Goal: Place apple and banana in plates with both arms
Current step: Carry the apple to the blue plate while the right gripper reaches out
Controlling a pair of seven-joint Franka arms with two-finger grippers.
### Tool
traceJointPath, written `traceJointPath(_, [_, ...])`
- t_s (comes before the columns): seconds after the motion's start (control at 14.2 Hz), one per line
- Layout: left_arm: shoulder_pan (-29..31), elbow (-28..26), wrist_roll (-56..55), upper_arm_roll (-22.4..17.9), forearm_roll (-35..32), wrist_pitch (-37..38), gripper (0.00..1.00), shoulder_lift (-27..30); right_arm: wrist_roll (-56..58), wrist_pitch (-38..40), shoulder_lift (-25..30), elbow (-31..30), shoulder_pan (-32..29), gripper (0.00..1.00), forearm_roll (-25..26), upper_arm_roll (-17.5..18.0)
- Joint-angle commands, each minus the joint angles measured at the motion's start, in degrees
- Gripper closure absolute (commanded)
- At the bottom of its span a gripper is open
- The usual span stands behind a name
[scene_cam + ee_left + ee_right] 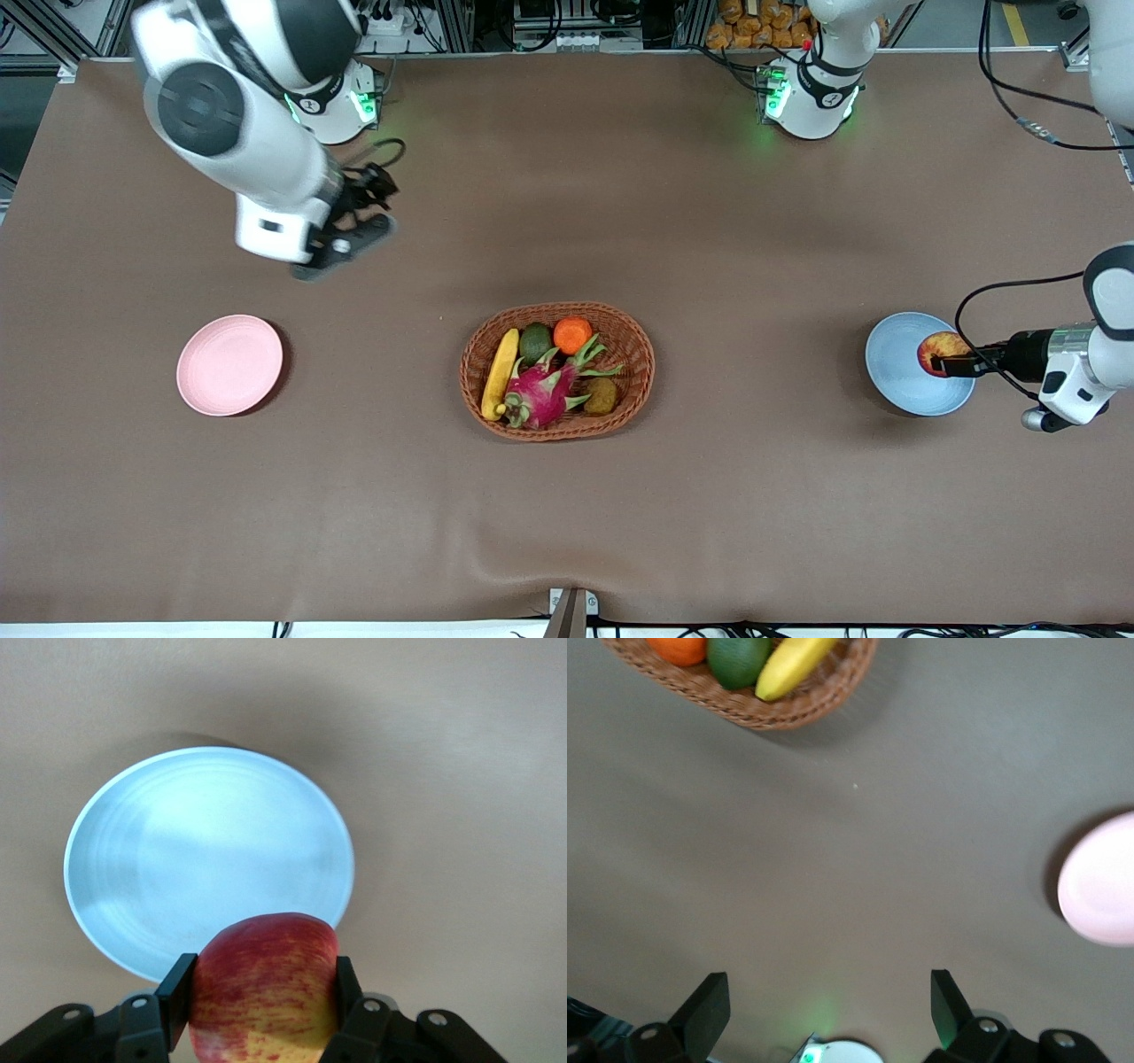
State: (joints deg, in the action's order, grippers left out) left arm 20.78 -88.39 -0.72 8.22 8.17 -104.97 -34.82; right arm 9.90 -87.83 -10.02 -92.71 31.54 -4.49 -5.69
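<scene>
My left gripper [948, 362] is shut on the red apple [941, 351] and holds it over the pale blue plate [899, 372] at the left arm's end of the table. In the left wrist view the apple [264, 988] sits between both fingers above the blue plate [177, 850]. My right gripper [354, 208] is open and empty, up over bare table near its base. The yellow banana [500, 372] lies in the wicker basket [642, 359] at mid-table; it shows in the right wrist view [793, 660]. The pale pink plate [229, 364] is empty and also shows in the right wrist view [1101, 886].
The basket also holds an orange [572, 334], a green fruit [535, 341], a magenta dragon fruit [542, 394] and a brown fruit [601, 395]. The robot bases [811, 93] stand along the table's edge farthest from the front camera.
</scene>
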Motion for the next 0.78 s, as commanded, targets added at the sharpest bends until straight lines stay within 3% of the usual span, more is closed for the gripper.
traceJointPath(0.0, [0.39, -0.37, -0.25, 0.92, 2.19, -0.32, 1.0, -1.21, 7.82, -4.44, -4.82, 3.13, 1.06, 0.0, -0.61, -0.73])
traceJointPath(0.35, [0.4, -1.52, 0.89, 0.74, 2.2, -3.91, 0.97, -4.99, 24.08, -14.37, -8.87, 3.85, 1.06, 0.0, -0.61, -0.73])
traceJointPath(0.42, [0.4, -1.52, 0.98, 0.74, 2.03, -4.88, 0.59, -5.61, 26.64, -16.13, -9.66, 3.85, 1.06, 0.0, -0.7, -0.73])
traceJointPath(0.49, [0.22, -1.52, 0.98, 0.74, 2.02, -4.98, 0.37, -5.7, 29.79, -17.97, -10.45, 3.85, 1.15, 0.0, -0.7, -0.64])
traceJointPath(0.56, [-0.13, -1.52, 0.98, 0.65, 1.94, -4.98, 0.0, -5.44, 33.83, -20.17, -11.42, 3.85, 1.5, 0.0, -0.7, -0.64])
traceJointPath(0.7, [0.22, -1.0, 1.59, 0.83, 1.76, -4.54, 0.0, -3.78, 40.87, -24.56, -13.26, 3.85, 1.94, 0.0, -0.7, -0.64])
